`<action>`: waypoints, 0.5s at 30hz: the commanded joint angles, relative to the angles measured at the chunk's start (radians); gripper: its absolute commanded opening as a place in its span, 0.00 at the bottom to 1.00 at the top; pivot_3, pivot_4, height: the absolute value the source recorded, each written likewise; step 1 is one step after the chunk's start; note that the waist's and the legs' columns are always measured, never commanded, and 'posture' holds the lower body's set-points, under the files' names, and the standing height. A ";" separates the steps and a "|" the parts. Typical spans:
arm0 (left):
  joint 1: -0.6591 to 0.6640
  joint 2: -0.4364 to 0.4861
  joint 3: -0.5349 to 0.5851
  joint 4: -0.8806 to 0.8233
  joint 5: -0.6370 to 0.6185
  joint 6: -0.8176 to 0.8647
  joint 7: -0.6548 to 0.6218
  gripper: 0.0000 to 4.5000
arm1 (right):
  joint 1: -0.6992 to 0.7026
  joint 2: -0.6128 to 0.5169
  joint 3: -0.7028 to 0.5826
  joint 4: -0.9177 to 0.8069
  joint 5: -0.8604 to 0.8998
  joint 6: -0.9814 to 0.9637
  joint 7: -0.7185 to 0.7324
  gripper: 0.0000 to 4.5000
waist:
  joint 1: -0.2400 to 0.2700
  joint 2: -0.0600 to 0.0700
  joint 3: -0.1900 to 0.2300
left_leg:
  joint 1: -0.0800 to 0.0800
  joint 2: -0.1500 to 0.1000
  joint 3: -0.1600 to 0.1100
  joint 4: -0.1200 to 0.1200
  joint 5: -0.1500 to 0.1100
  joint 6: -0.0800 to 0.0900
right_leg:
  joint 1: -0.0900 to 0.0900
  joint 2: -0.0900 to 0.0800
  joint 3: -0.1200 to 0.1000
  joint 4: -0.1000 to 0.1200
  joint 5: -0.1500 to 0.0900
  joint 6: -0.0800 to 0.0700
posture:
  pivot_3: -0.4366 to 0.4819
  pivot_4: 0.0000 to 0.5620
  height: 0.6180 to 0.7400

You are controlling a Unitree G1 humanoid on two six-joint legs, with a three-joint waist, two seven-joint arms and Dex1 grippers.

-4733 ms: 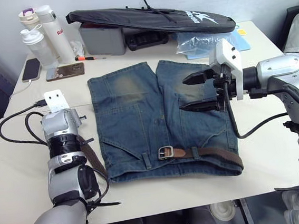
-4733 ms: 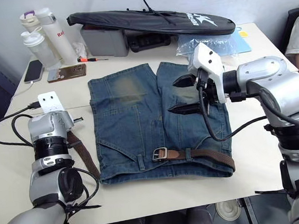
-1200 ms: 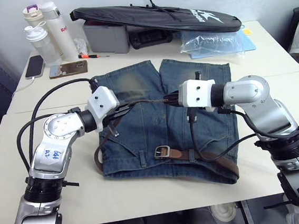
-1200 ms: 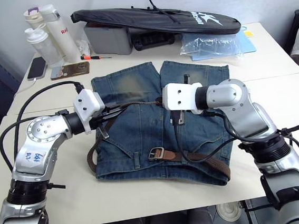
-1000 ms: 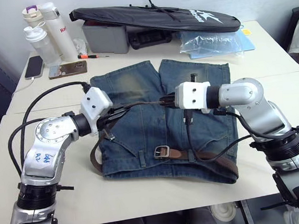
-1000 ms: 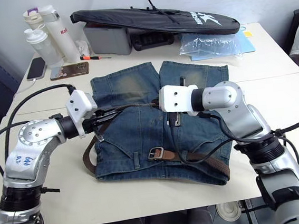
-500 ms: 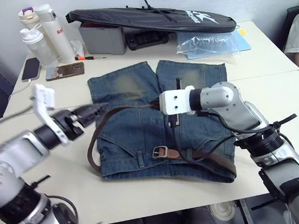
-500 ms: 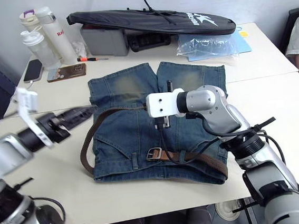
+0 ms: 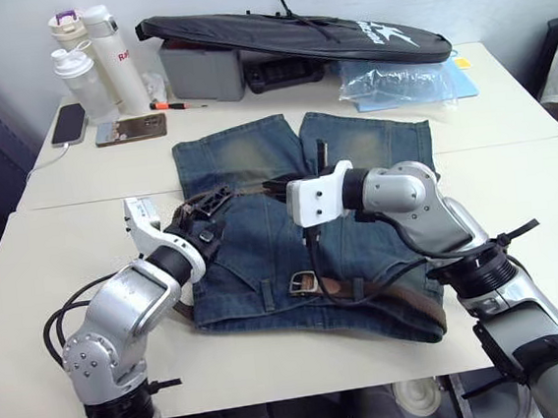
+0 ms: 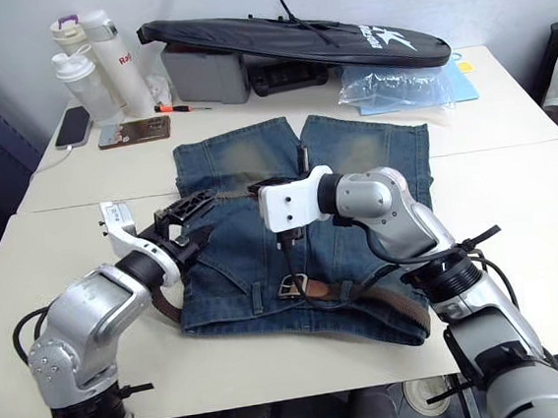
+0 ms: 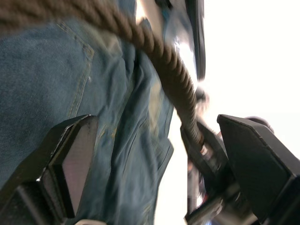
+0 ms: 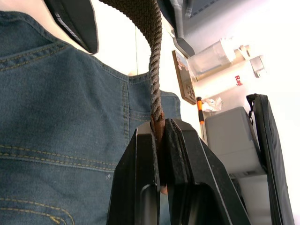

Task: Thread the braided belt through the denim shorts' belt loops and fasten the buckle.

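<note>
Belt (image 12: pixel 152 56) end held over shorts (image 9: pixel 262 240)
Right gripper (image 12: pixel 158 136) clamped on belt — left gripper (image 11: pixel 150 154) spread open, belt between its fingers, untouched

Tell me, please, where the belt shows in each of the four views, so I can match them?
Left eye: belt along the waistband, rising to the grippers.
Right eye: belt, same run.
Left wrist: strap slanting between the open fingers.
Right wrist: strap end pinched in the right gripper.
Shared landmark: shorts.
</note>
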 commanded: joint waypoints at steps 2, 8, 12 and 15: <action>-0.038 -0.074 -0.025 -0.035 -0.013 -0.065 0.075 1.00 | 0.015 -0.004 -0.026 -0.074 -0.008 -0.012 -0.019 0.00 | 0.000 0.000 0.000 | 0.000 0.000 0.001 0.000 0.000 0.000 | 0.000 0.000 0.000 -0.001 0.000 0.000 | 0.48 0.27 1.00; -0.070 -0.104 -0.028 -0.026 -0.013 -0.108 0.139 1.00 | 0.035 -0.014 -0.028 -0.095 -0.019 -0.012 -0.022 0.00 | 0.000 0.000 0.000 | 0.000 0.002 0.001 0.000 0.000 0.000 | 0.000 0.003 0.002 -0.003 0.001 0.000 | 0.48 0.27 1.00; -0.081 -0.113 -0.025 -0.021 -0.013 -0.132 0.155 0.70 | 0.045 -0.022 -0.025 -0.105 -0.024 -0.013 -0.020 0.00 | 0.000 0.000 0.000 | 0.000 0.002 0.001 -0.001 0.000 0.000 | 0.000 0.003 0.003 -0.003 0.001 0.000 | 0.48 0.27 1.00; -0.085 -0.126 -0.025 -0.015 -0.013 -0.145 0.159 0.46 | 0.051 -0.024 -0.027 -0.111 -0.021 -0.017 -0.020 0.00 | 0.001 0.000 0.000 | 0.000 0.002 0.001 -0.001 0.000 0.000 | 0.000 0.004 0.003 -0.004 0.001 0.000 | 0.48 0.27 1.00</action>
